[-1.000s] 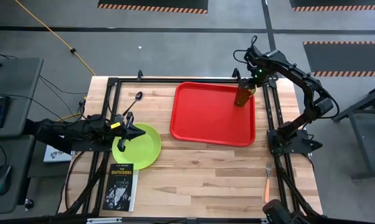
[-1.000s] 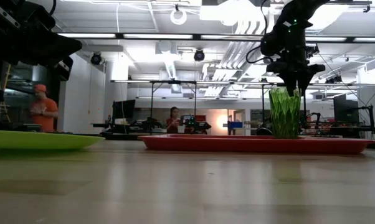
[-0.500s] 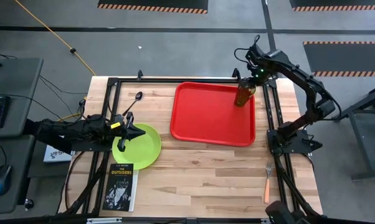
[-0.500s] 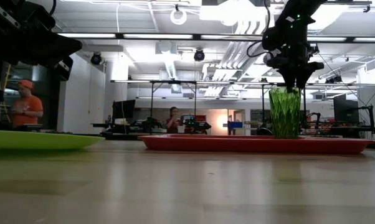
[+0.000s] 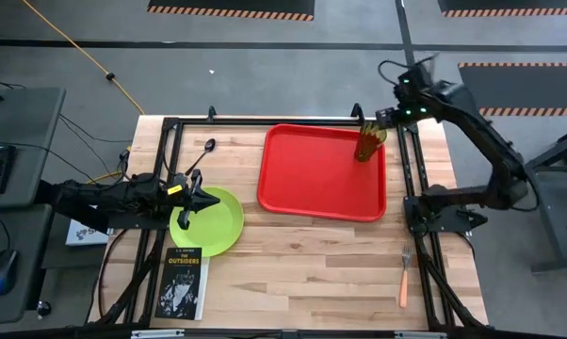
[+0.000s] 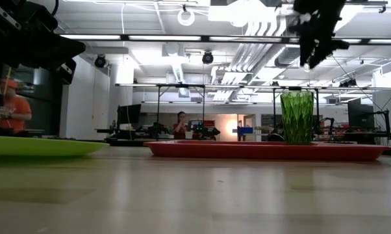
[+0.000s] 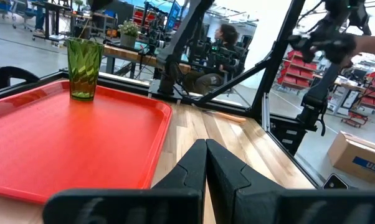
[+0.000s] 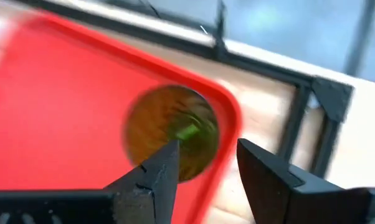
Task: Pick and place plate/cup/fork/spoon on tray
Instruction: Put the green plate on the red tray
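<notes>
The green cup (image 5: 368, 143) stands upright on its base in the far right corner of the red tray (image 5: 312, 184); it also shows in the low view (image 6: 297, 117) and the left wrist view (image 7: 83, 68). My right gripper (image 8: 206, 155) is open, above the cup (image 8: 172, 134) and clear of it (image 6: 312, 52). My left gripper (image 5: 213, 201) is shut and empty (image 7: 206, 149), over the lime-green plate (image 5: 222, 226), which lies flat on the table left of the tray. The dark spoon (image 5: 206, 151) lies beyond the plate. The orange-handled fork (image 5: 404, 278) lies at the near right.
A black book (image 5: 183, 281) lies near the table's front edge, just before the plate. Dark frame rails (image 5: 411, 188) run along the table's left, right and far sides. Bare wood shows between the tray and the near edge. People stand in the room behind the table.
My right gripper has gone up from the cup's rim and toward the table's far right corner, and now stands clear above the cup. The cup stays upright on the tray where it was.
</notes>
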Robot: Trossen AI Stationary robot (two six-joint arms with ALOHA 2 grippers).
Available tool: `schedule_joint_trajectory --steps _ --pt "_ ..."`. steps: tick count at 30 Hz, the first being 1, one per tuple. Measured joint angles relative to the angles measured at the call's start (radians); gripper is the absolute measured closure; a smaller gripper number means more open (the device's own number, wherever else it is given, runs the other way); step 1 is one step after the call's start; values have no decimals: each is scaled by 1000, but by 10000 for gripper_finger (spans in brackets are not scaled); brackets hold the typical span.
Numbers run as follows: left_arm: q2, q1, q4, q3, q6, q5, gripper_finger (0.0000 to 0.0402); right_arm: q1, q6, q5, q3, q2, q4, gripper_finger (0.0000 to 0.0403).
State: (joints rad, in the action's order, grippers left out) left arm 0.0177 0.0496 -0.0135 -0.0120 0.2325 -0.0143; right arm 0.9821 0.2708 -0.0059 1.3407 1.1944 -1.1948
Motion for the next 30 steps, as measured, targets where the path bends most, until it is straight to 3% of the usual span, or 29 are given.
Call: schedule_joint_trajectory --steps 6,11,18,24,27,30 --pt "0 0 0 0 0 0 401 -3 83 -255 -12 -170 165 249" --pt "0 0 0 0 0 0 401 -89 180 -402 -126 -314 405 249" --pt "0 0 0 0 0 0 401 -294 424 -414 -450 -474 907 249" --pt "0 0 0 0 0 0 401 -442 595 -406 -660 -476 1394 249" --pt "0 0 0 0 0 0 401 -487 606 -398 -674 -454 1492 249" --pt "0 0 0 0 0 0 401 -525 537 -399 -645 -431 1483 249"
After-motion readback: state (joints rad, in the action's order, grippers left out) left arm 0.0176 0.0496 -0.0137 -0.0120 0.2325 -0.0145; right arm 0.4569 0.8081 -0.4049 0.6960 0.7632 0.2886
